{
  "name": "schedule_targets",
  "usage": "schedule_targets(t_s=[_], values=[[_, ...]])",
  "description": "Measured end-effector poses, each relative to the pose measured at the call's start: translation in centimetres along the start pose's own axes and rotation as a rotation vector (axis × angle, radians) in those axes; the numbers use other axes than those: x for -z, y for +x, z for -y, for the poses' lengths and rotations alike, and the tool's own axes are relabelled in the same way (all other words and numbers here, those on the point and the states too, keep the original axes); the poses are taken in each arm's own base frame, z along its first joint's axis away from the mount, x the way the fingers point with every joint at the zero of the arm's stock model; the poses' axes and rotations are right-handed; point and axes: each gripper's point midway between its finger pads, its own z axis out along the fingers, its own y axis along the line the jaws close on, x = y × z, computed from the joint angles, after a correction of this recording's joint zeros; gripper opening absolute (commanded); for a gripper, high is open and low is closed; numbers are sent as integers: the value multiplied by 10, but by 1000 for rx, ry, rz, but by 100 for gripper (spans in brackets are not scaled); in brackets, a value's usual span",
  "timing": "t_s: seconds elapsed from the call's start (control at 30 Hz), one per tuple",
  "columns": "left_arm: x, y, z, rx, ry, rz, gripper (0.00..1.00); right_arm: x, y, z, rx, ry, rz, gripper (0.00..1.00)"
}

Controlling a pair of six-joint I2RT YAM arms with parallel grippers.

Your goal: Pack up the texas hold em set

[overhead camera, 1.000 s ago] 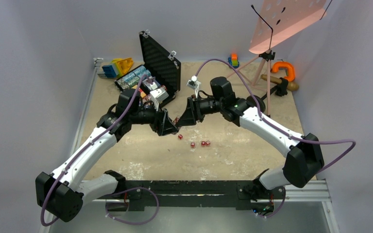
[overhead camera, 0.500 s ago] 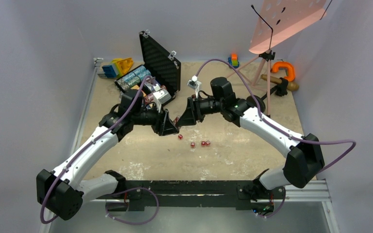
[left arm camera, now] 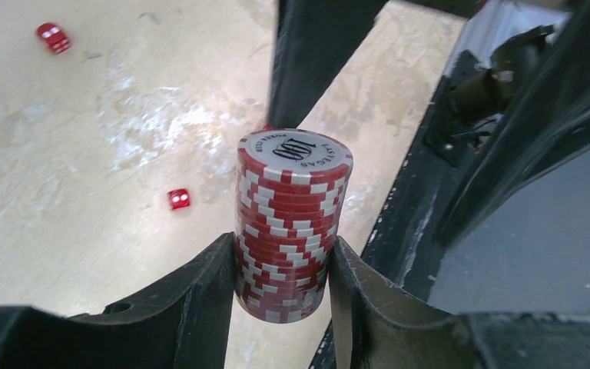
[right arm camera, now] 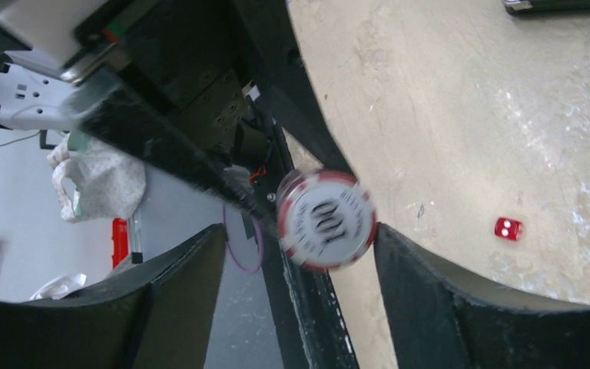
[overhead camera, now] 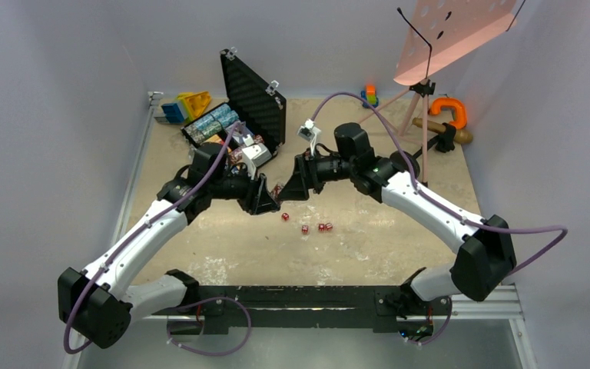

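A stack of red-and-white poker chips (left arm camera: 292, 223) hangs above the table between both grippers (overhead camera: 278, 190). My left gripper (left arm camera: 283, 254) is shut on it, both fingers pressed against its sides. My right gripper (right arm camera: 299, 234) faces the stack's end (right arm camera: 326, 221) with its jaws spread wide; one finger is well clear of it. The black briefcase (overhead camera: 253, 108) stands open at the back left, with chip rows in its base (overhead camera: 211, 123). Several small red dice (overhead camera: 305, 229) lie on the table just in front of the grippers. The card box is not visible.
A pink music stand (overhead camera: 453, 34) rises at the back right, with an orange clamp (overhead camera: 449, 111) and a wooden tool (overhead camera: 442, 132) by its legs. Blue and yellow toy blocks (overhead camera: 184, 106) sit left of the briefcase. More blocks (overhead camera: 369, 94) are by the back wall.
My right gripper has opened off the chip stack while my left gripper's jaws have closed onto it. Both arms have stayed nearly in place.
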Motion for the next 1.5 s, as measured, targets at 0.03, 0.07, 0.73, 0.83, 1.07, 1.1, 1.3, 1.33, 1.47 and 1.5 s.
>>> schedule_targets(t_s=[0.03, 0.07, 0.73, 0.83, 1.07, 1.1, 1.3, 1.33, 1.47, 1.5], values=[[1, 2, -5, -3, -29, -8, 0, 4, -4, 0, 13, 16, 18, 81], [1, 4, -11, -11, -57, -15, 0, 7, -7, -2, 24, 26, 33, 81], [-33, -21, -203, -92, -500, -386, 0, 76, -4, 27, 108, 230, 248, 80], [-42, -27, -222, -125, -509, -432, 0, 79, -2, 23, 125, 225, 260, 80], [-61, -37, -253, -175, -505, -479, 0, 82, -1, 21, 146, 222, 271, 79], [-63, -37, -257, -174, -506, -482, 0, 82, -1, 21, 147, 222, 271, 79], [-65, -26, -271, -157, -509, -510, 0, 81, 4, 25, 144, 227, 263, 79], [-65, -25, -272, -154, -510, -511, 0, 81, 4, 24, 146, 226, 265, 79], [-64, -27, -277, -147, -532, -498, 0, 83, 5, 22, 151, 223, 271, 79], [-64, -29, -278, -145, -537, -492, 0, 84, 5, 21, 152, 223, 272, 79]])
